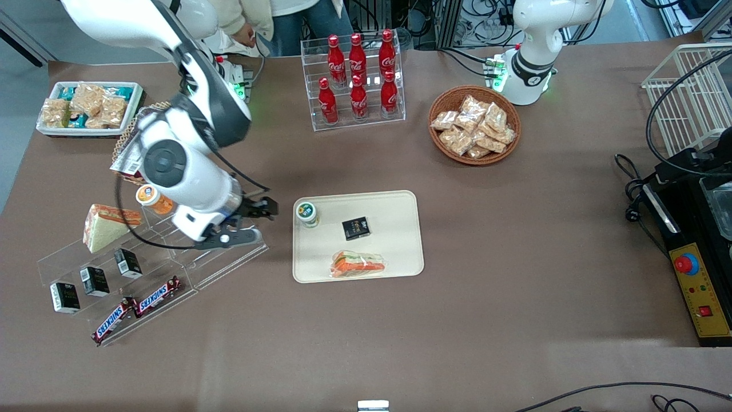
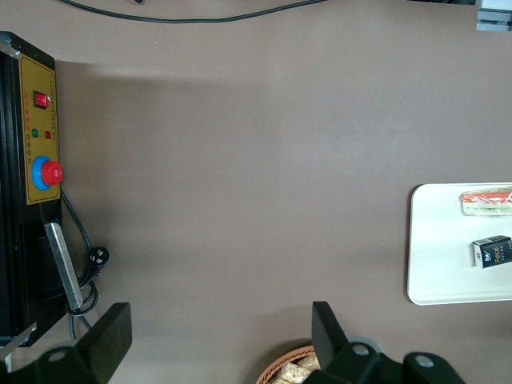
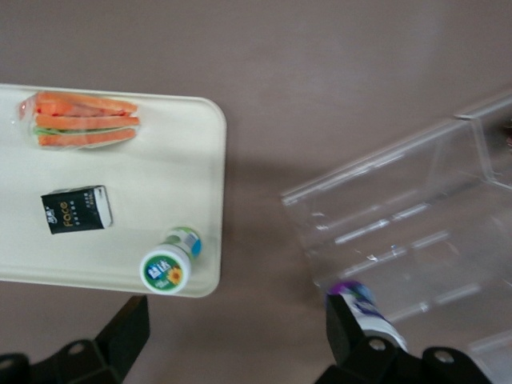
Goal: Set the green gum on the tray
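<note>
Where the green gum (image 1: pixel 307 213) stands, I see it upright on the tray (image 1: pixel 394 252), in the corner nearest my working arm and farther from the front camera than the wrapped sandwich (image 1: pixel 358 264). A small black box (image 1: pixel 355 228) lies between them, apart from both. Nothing touches the bottle; in the wrist view its white, green-ringed lid (image 3: pixel 166 267) sits just inside the tray's rim (image 3: pixel 212 200). My gripper (image 1: pixel 254 220) hangs just off that edge of the tray, over the clear acrylic display stand (image 1: pixel 171 257), its fingers (image 3: pixel 126 329) spread wide with nothing between them. A purple-lidded bottle (image 3: pixel 362 305) lies in the stand well below one finger, not touching it. An orange-lidded bottle (image 1: pixel 150 196) sits higher on the stand, with Snickers bars (image 1: pixel 137 308) on its lowest step. The brown worktop (image 1: pixel 457 320) carries it all.
</note>
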Tool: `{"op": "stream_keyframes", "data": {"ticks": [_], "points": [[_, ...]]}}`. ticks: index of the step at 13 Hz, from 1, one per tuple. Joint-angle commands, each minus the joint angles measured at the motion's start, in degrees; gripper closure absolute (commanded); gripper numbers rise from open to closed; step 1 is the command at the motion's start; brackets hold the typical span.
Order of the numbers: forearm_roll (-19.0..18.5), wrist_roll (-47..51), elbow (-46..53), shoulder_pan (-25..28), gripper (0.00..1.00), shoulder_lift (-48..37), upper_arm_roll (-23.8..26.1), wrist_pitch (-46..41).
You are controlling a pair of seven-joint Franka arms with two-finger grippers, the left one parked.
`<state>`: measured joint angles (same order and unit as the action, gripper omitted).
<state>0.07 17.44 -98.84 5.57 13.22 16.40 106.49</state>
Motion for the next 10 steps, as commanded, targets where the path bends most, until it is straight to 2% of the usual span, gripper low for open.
{"op": "stream_keyframes", "data": {"ticks": [1,4,7,10], "points": [[3.78,-1.7,4.7,-0.39,0.01,-1.17,-6.17,-8.29],[3.44,-12.57,5.59,-0.91,0.01,-4.68,-13.3,-10.78],[2.83,-15.76,5.59,-5.82,0.01,-8.02,-14.64,-10.95],[2.65,-16.12,7.86,-6.28,0.01,-9.09,-17.01,-15.77]]}}
